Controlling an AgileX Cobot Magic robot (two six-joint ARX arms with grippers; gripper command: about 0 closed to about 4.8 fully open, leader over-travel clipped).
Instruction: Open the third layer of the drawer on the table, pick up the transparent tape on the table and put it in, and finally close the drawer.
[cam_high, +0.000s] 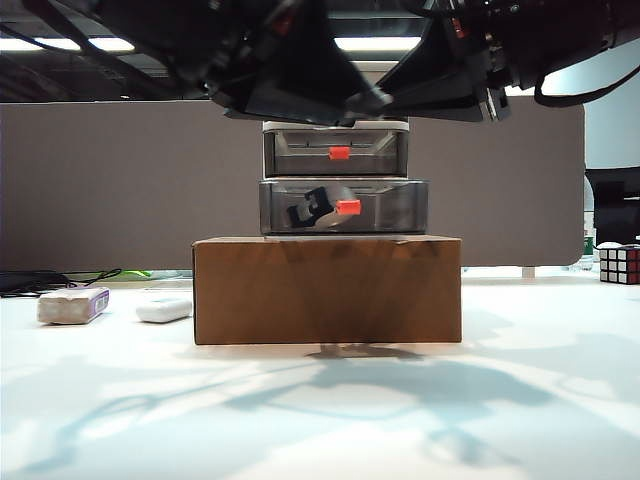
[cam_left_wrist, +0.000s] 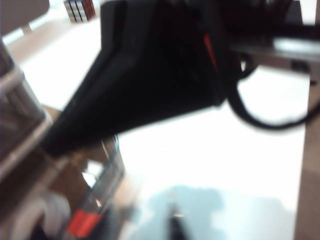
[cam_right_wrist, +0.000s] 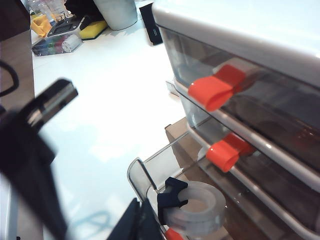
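Cannot tell the state of the left gripper's jaws: blurred in the left wrist view, hidden in dark arm bulk at upper centre of the exterior view. The right gripper is shut; only a dark sliver shows beside the open tray. Nothing seen held in either.

Transparent tape found lying inside the third layer, which is pulled out from the drawer, black cutter end raised towards the tray's front wall. Closing not yet done.

Risks judged from this layout:
- Possible snag of the raised cutter on the frame above during closing, jamming the tray partway.
- Possible sliding of the light cabinet backwards on the cardboard box under a push on the red tab, leaving the tray ajar or shifting the unit towards the box's edge.
- Possible contact between the two arms, both crowded in front of the cabinet's top drawer.
- Possible miss of the small tab, with the push landing on the tier above.

Writing: none legible. Purple label on the white block at lower left of the surface too small to read. No marking seen on the white bar, the box, or the puzzle cube at the right edge.
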